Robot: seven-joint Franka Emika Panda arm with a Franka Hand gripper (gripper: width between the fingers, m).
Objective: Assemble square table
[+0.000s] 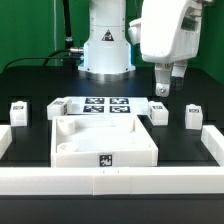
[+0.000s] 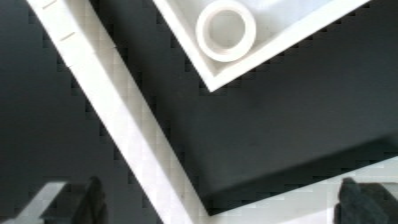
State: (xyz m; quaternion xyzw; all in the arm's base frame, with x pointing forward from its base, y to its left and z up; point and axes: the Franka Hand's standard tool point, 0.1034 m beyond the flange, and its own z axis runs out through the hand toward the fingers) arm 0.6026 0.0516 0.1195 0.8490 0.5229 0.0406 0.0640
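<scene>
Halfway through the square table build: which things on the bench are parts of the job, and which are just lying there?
Part of the job:
- tabletop
- four legs, all loose on the bench
- gripper, open and holding nothing

Just lying there:
- marker board, behind the tabletop
- border rail, along the bench edge

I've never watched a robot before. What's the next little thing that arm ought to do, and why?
Probably lower the open gripper toward the tabletop to take hold of its rim. Its fingers stand apart, holding nothing, above the table. The wrist view shows a tabletop corner with a round socket, and the legs lie loose to either side of it.
</scene>
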